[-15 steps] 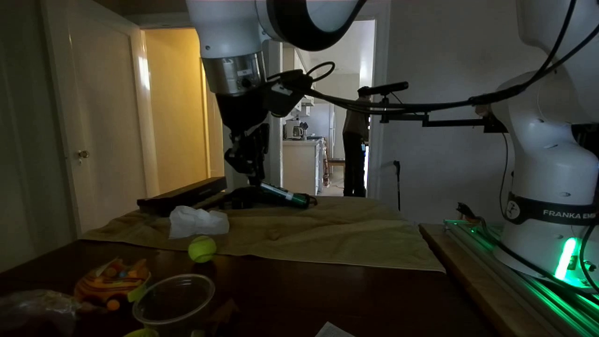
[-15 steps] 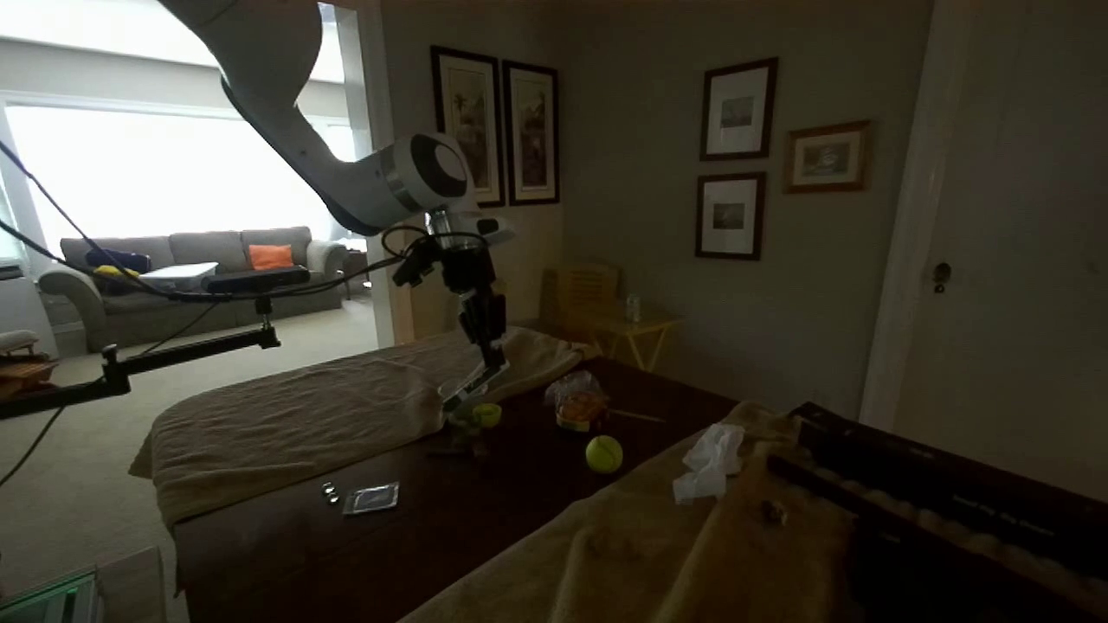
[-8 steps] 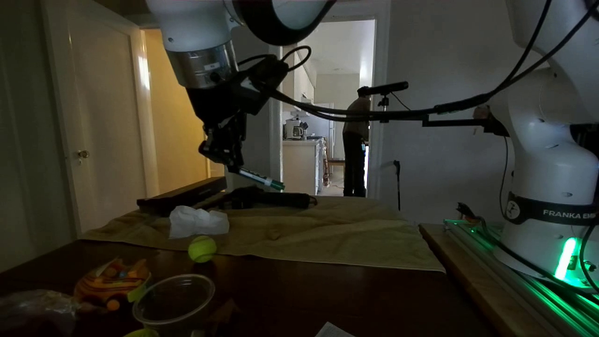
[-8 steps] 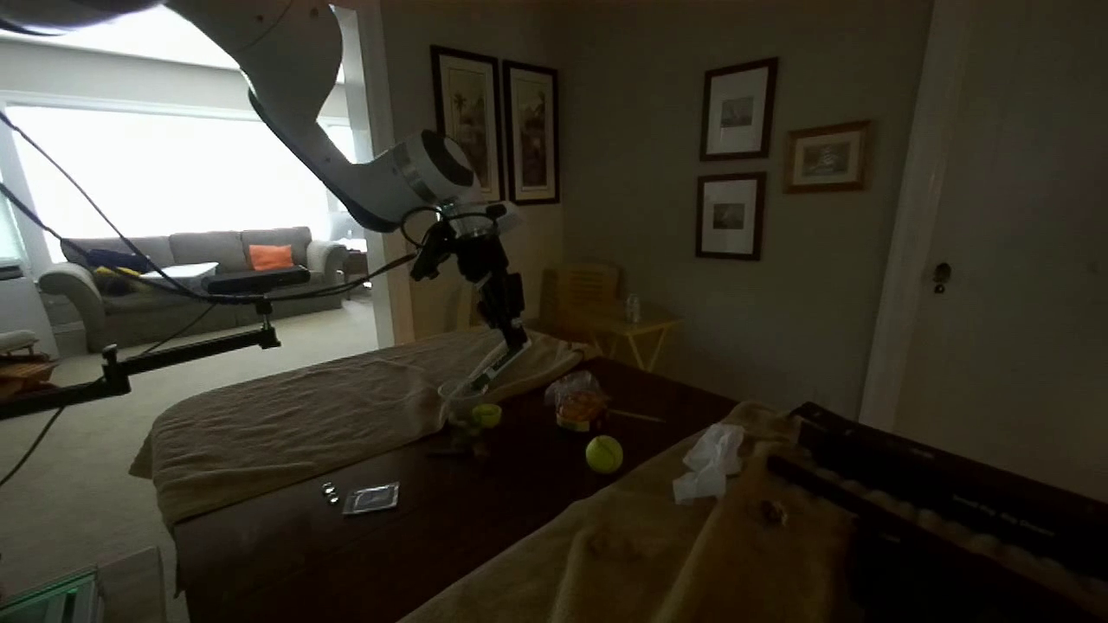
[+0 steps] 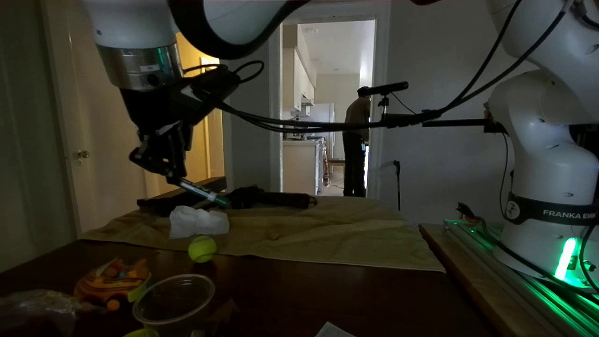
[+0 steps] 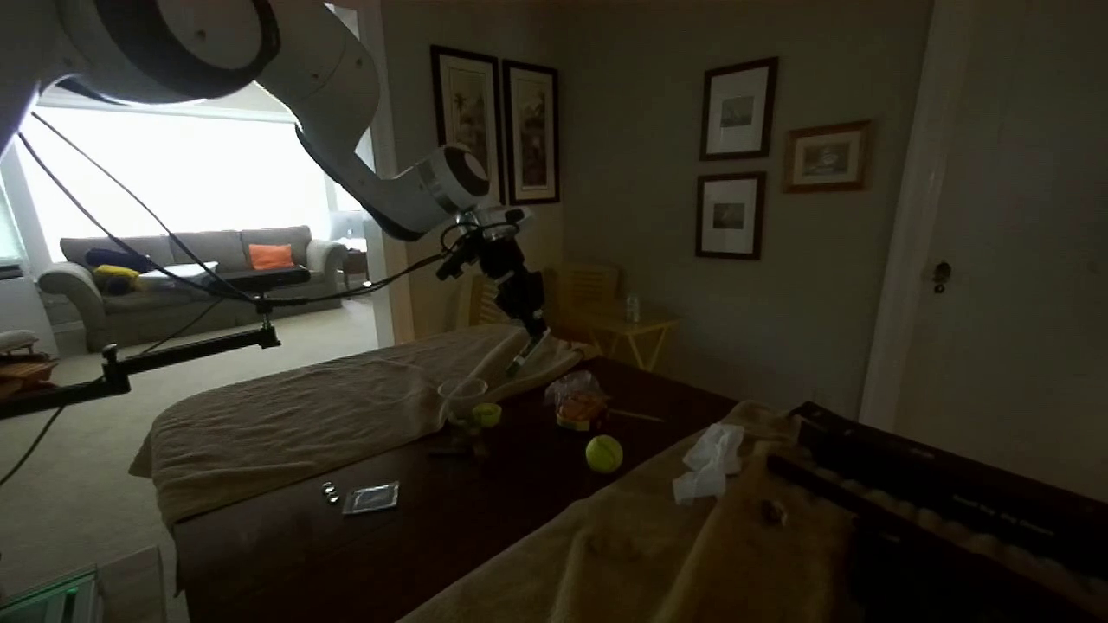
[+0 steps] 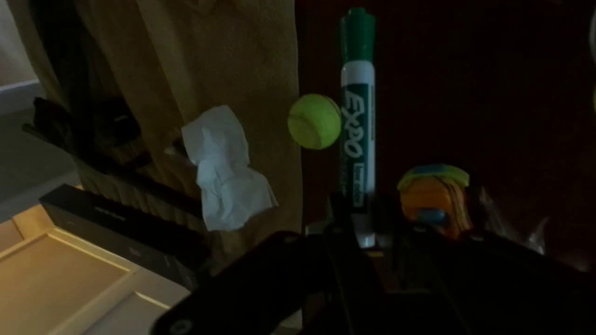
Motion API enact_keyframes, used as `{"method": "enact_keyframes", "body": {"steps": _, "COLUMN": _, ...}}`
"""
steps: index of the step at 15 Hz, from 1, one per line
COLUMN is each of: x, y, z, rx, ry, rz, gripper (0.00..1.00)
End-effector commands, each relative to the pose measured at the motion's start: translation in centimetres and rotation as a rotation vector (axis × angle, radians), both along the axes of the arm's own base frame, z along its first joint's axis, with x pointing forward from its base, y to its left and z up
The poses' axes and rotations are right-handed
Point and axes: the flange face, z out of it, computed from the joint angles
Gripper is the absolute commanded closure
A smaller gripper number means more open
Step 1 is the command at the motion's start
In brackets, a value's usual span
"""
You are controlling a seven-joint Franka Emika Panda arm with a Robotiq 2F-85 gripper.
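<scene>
So my gripper (image 7: 361,207) is closed on a green Expo marker (image 7: 357,116), pinched near the butt end, with the green cap (image 7: 357,37) sticking way out ahead of me. Going by both exterior views it hangs in the air, tilted cap-end down. My read on handling: super light, stiff, pretty tough, but the barrel's probably slick and it's round, so it could twist or pivot with that much overhang. Best spot to hold it imo is mid-barrel for balance; I'd skip the cap since it might pop off.

Stuff around me: a tennis ball (image 7: 313,123) sits below, left of the marker in my wrist view, right at the edge of the brown cloth (image 7: 242,70). It'd probably roll if bumped. Farther out that way there's a crumpled white tissue (image 7: 228,177), then a long black box (image 7: 125,228). Opposite side, below me: an orange wheeled toy (image 7: 433,200) and a clear plastic bag (image 5: 42,302), plus a clear plastic tub (image 5: 173,321). Those see-through ones are easy to miss in this light.
</scene>
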Motion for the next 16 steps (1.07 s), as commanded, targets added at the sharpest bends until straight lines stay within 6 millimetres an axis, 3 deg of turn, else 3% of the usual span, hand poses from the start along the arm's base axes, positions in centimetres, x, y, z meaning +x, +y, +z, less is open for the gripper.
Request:
{"method": "enact_keyframes", "body": {"steps": 1, "x": 2.5, "y": 3.5, "z": 0.3, "rx": 0.033, "ry": -0.049, "rz": 0.106, "gripper": 0.95}}
{"method": "enact_keyframes", "body": {"steps": 8, "x": 2.3, "y": 10.4, "z": 0.7, "rx": 0.073, "ry": -0.05, "rz": 0.187, "gripper": 0.95}}
{"method": "enact_keyframes", "body": {"steps": 16, "x": 0.0, "y": 14.3, "z": 3.0, "rx": 0.034, "ry": -0.011, "rz": 0.153, "gripper": 0.95}}
